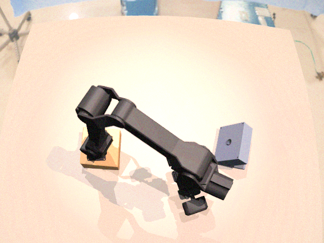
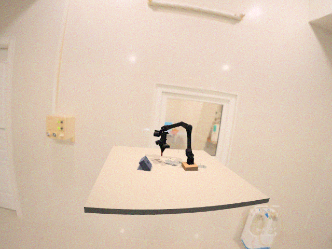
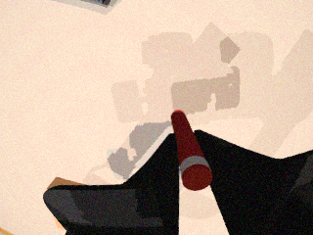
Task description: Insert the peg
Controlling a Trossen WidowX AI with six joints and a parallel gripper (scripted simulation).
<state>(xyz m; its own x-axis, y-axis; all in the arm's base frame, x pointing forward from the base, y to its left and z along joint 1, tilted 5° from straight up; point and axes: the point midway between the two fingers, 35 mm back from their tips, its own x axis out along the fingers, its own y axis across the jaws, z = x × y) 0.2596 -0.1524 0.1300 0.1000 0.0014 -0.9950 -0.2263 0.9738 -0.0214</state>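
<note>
The round dark-red peg (image 2: pixel 161 154) (image 3: pixel 191 152) has a grey band near its top end. My gripper (image 2: pixel 162 151) (image 3: pixel 184 137) is shut on the peg, which hangs roughly upright with its bottom end above the table in the exterior view. In the top view the peg is hidden under the arm. The blue-grey sloped panel (image 1: pixel 227 154) (image 2: pixel 144 164) stands apart from the peg, to the left of the gripper in the exterior view. Its round hole (image 1: pixel 229 142) is empty.
The arm's base stands on an orange block (image 1: pixel 114 149) (image 2: pixel 190 167), on the far side of the gripper from the panel. The forearm (image 1: pixel 154 130) spans above the table between base and gripper. The table's front edge (image 2: pixel 161 211) shows in the exterior view.
</note>
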